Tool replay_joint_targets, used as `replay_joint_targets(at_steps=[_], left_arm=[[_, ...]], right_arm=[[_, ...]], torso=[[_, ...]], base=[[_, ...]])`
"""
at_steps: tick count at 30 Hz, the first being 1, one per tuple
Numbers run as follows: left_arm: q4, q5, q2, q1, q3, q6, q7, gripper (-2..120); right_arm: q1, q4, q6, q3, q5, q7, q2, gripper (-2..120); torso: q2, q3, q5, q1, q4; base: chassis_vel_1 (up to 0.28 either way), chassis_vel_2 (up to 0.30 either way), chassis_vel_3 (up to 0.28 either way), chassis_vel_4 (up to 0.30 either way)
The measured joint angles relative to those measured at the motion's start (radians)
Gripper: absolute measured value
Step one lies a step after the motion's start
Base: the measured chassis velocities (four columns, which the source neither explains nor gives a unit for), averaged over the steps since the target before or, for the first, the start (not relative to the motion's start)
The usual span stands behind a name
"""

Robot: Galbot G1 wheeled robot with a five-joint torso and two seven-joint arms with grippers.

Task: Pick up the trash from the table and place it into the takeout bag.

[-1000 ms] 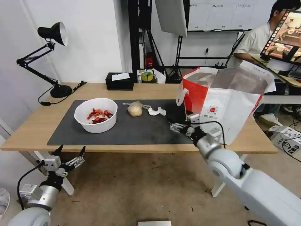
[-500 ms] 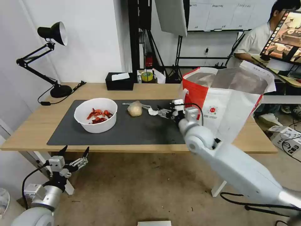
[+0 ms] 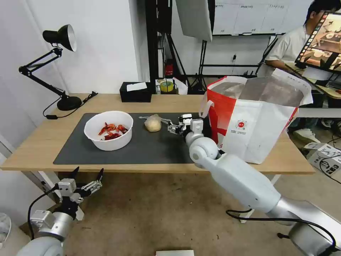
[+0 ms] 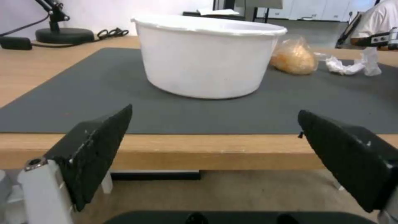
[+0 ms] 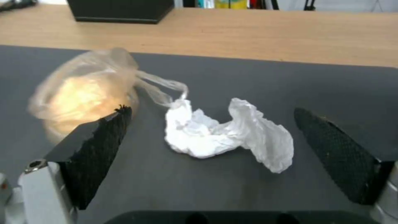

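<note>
On the dark mat [image 3: 142, 149] of the table [image 3: 35, 142] stand a white bowl of red crayfish shells [image 3: 108, 129], a knotted clear bag with a beige lump [image 3: 153, 123] and a crumpled white tissue [image 5: 224, 133]. My right gripper [image 3: 176, 127] hovers open just over the tissue, one finger [image 5: 95, 149] beside the lump bag [image 5: 87, 93], the other finger [image 5: 344, 155] on the far side. The white-and-red takeout bag [image 3: 255, 113] stands open at the table's right end. Below the table's front edge, my left gripper [image 3: 87, 181] is open and faces the bowl [image 4: 207, 59].
A black tissue box [image 3: 135, 92] and a roll of tape [image 3: 166, 86] sit at the table's back edge. A black desk lamp [image 3: 58, 39] stands at the back left with its cable on the wood. The takeout bag's loop handle [image 3: 204, 106] hangs near my right wrist.
My right arm has swung from in front of the takeout bag, back and to the left, ending over the tissue. The left gripper has drifted slightly lower.
</note>
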Motion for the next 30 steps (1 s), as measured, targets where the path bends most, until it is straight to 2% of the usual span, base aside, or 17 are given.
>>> replay_joint_targets(at_steps=[9,30], left_arm=[[-0.013,-0.004,-0.005,0.006,-0.01,-0.002,0.0,100],[-0.023,0.004,-0.02,0.028,-0.025,-0.006,0.0,100]], right_arm=[[0.014,-0.128,0.0,0.011,-0.019,-0.009,0.063,100],[0.056,-0.241,0.005,0.018,-0.025,-0.045,0.117,100]], torso=[[0.0,0.0,0.0001,0.0,0.0],[0.0,0.0,0.0001,0.0,0.0]], base=[[0.0,0.0,0.0,0.0],[0.0,0.0,0.0,0.0]])
